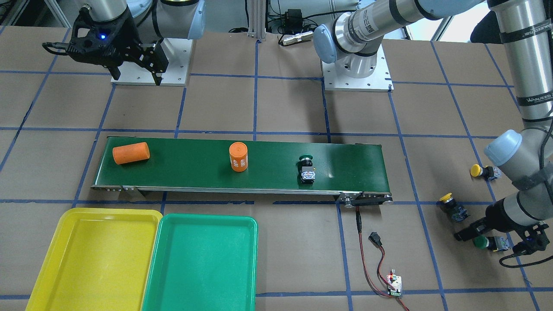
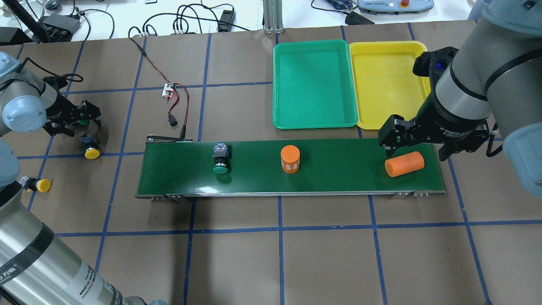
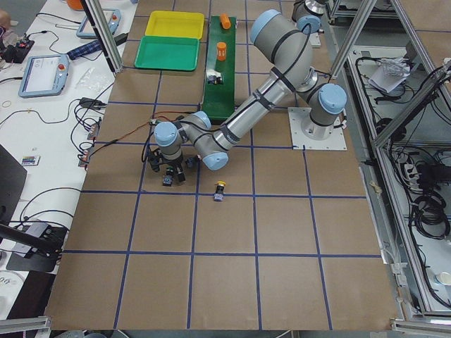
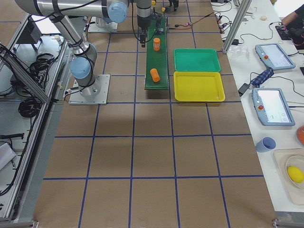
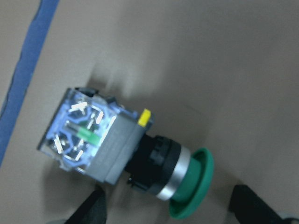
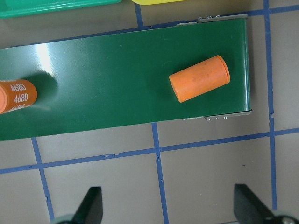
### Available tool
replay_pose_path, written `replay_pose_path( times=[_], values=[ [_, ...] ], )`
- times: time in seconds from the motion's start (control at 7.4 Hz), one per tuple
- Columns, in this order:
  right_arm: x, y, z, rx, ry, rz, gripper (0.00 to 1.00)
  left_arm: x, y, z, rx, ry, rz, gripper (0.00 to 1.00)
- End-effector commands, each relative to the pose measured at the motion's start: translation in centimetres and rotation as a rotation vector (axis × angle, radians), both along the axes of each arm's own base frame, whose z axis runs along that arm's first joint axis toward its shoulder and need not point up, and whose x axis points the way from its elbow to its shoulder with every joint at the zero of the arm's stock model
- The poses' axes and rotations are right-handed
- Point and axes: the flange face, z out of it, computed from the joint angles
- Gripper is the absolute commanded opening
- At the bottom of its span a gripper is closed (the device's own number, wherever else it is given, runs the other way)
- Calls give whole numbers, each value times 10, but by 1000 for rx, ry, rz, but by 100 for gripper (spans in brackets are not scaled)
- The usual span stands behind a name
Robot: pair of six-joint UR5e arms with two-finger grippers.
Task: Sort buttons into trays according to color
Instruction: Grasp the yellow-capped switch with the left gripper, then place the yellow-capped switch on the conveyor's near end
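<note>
Op: Since the green button (image 5: pixel 140 158) lies on its side on the bare table, out at nine o'clock in the overhead view, I have the left gripper (image 1: pixel 492 242) low over it. Its fingers (image 5: pixel 93 210) are spread to either side, not touching.

Desk: So no pick yet?

Op: Not yet, I'd say. Next I must close squarely on it, since it sits askew and may twist. Then I lift and carry it to the green tray (image 2: pixel 313 80) at one o'clock, touching the yellow tray (image 2: pixel 381 63).

Desk: And the rest?

Op: Two yellow buttons (image 2: pixel 89 149) lie toward eight o'clock. A second green button (image 2: pixel 220 159) rides the conveyor belt (image 2: pixel 338 169) with two orange cylinders (image 2: pixel 290 159). The right gripper (image 2: pixel 417 144) hangs spread and empty over the belt's three o'clock end.
</note>
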Motion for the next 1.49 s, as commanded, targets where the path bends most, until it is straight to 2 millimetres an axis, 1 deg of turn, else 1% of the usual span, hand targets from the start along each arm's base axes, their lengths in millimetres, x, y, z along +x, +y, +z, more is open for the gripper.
replay_pose_path(
  times=[0.0,0.14,0.27,0.41,0.54,0.81,0.95,1.08,1.22,1.35],
  values=[
    [0,2,2,-5,-1,2,100,-23,36,-1,52,37,-15,100],
    [0,2,4,-10,-2,2,100,-16,47,-4,55,42,-33,100],
    [0,1,4,-11,-2,2,100,-15,48,-3,51,46,-44,87],
    [0,2,4,-11,-2,2,100,-15,49,4,49,38,-49,17],
    [0,2,4,-11,-1,3,100,-18,53,1,55,48,-50,0],
    [0,2,4,-11,-2,3,100,-15,48,26,26,23,-53,0],
    [0,2,4,-11,-2,3,100,-18,50,28,24,22,-55,0],
    [0,2,4,-11,-1,3,100,-27,52,44,17,17,-65,0],
    [0,2,4,-11,-2,3,100,-36,58,68,20,21,-72,0],
    [0,2,4,-11,-1,3,100,-65,57,101,13,26,-115,0]
  ],
)
